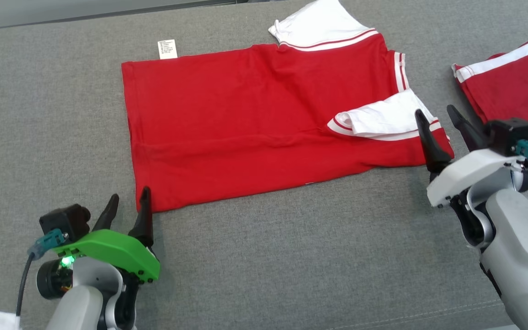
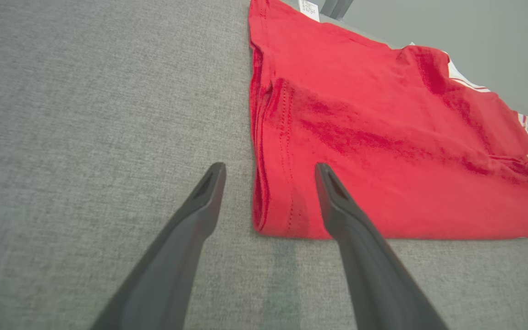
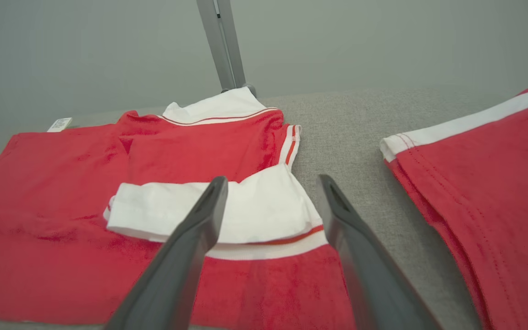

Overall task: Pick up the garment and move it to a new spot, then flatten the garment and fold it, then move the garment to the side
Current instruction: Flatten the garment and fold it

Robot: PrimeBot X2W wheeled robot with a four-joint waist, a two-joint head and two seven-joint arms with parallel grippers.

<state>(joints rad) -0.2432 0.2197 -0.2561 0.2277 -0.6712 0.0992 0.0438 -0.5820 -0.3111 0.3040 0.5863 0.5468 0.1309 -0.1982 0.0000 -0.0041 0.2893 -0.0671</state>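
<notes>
Standing open with nothing between its two dark fingers, the left gripper (image 1: 129,193) is low at the near-left corner of the red short-sleeved cotton shirt with white striped sleeves (image 1: 245,128). One finger lies over the hem, the other over the bare grey fabric-covered table (image 1: 291,256); whether it touches the cloth I cannot tell. The right gripper (image 1: 433,110), its fingers also apart and empty, points at the shirt's near-right corner, where one white sleeve is folded onto the red body. The shirt lies spread flat mid-table, its other sleeve pointing toward the far edge. A small white label (image 1: 167,49) sticks out at its far-left corner. A second folded red garment with a white band (image 1: 511,87) lies near the right edge.
</notes>
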